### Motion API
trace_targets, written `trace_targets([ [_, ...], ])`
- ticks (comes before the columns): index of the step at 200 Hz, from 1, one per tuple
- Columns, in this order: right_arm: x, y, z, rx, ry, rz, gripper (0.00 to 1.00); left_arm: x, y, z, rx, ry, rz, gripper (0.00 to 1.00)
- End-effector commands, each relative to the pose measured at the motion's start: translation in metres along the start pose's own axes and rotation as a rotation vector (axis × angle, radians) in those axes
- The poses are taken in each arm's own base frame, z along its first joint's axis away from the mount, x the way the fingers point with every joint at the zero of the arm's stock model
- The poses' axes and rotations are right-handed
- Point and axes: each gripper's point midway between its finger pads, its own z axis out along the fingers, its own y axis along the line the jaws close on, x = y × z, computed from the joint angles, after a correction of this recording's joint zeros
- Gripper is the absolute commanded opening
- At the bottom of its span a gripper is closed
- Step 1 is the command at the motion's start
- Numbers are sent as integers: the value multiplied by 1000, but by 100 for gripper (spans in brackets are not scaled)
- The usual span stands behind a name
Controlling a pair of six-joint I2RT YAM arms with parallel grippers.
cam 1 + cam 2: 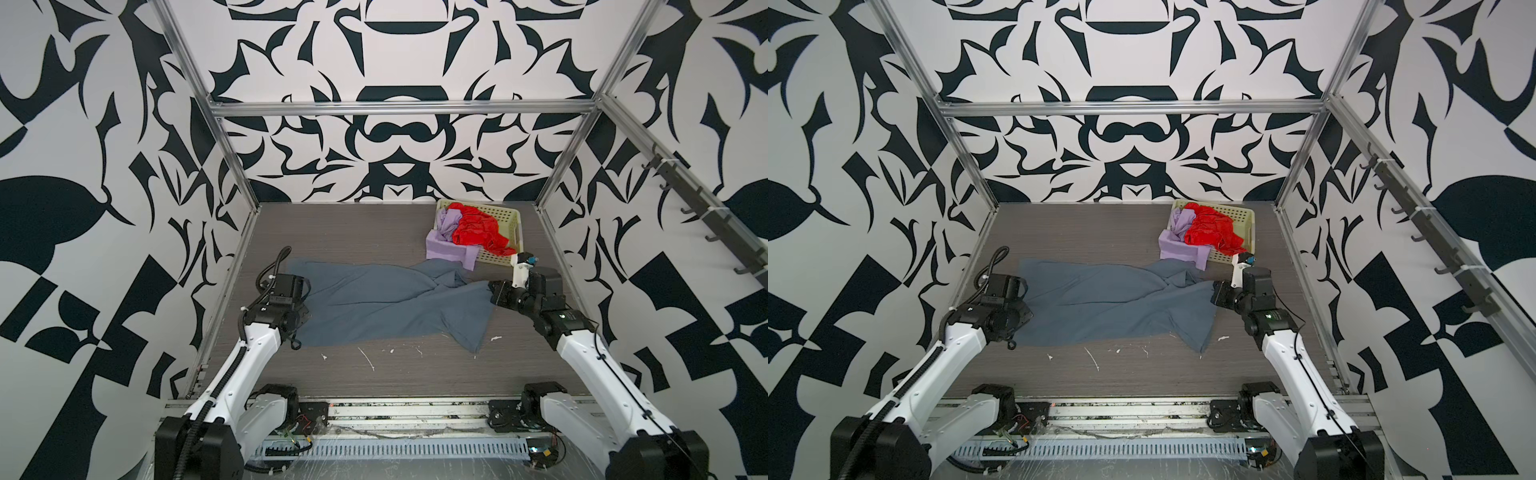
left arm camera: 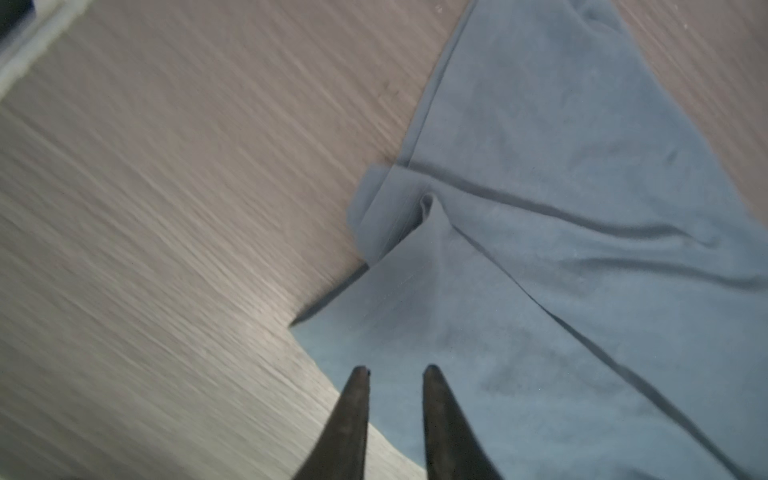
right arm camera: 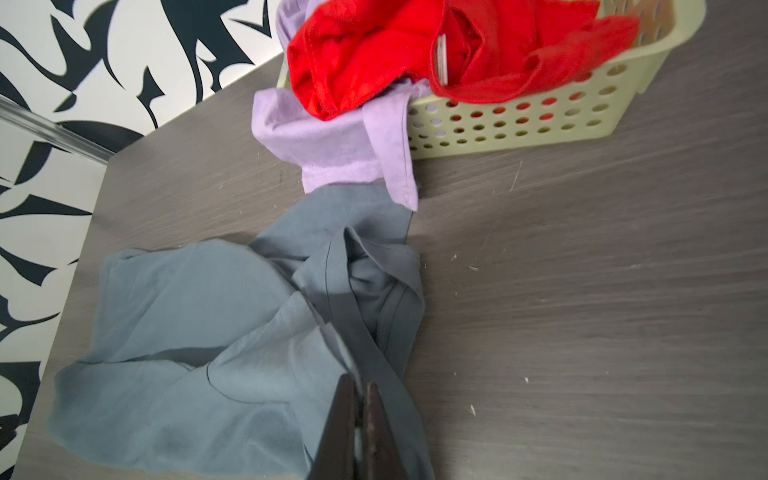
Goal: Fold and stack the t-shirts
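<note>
A grey wood-grain tabletop (image 1: 374, 232) is enclosed by black-and-white patterned walls. The slate blue-grey t-shirt (image 1: 374, 303) is spread between the two grippers, crumpled and twisted. Its bunched edge appears to be pinched by the right gripper (image 3: 359, 380), whose jaws are clenched together. The left gripper (image 2: 397, 368) is held just over the opposite hem corner, jaws slightly parted and nothing between them. Just beyond the right gripper, the lilac t-shirt (image 1: 444, 249) is draped over the wall of the basket (image 1: 505, 218) onto the tabletop, touching the blue-grey cloth. The red t-shirt (image 1: 473, 232) is heaped inside the basket. The step in hand is judged to be the flattening of the first shirt; no fold has been made. Next, the hem corner would need to be gripped on the left and the cloth drawn taut to clear the twist.
</note>
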Motion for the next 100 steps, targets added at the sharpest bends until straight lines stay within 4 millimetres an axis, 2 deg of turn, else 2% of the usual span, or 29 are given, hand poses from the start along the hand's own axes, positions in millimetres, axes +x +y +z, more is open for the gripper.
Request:
trace_targets([
  [1,-9,4,-9,3,-27,-9,0,10,3,2,14,30,-44,18],
  [20,-9,5,-7,-4,-21,-7,0,5,-2,4,25,11,-48,28],
  [56,-13,9,-9,-14,-34,-12,0,-10,-13,14,6,-8,-6,37],
  [100,-11,8,-10,-15,-33,-12,0,-23,-14,30,-91,-3,52,40],
])
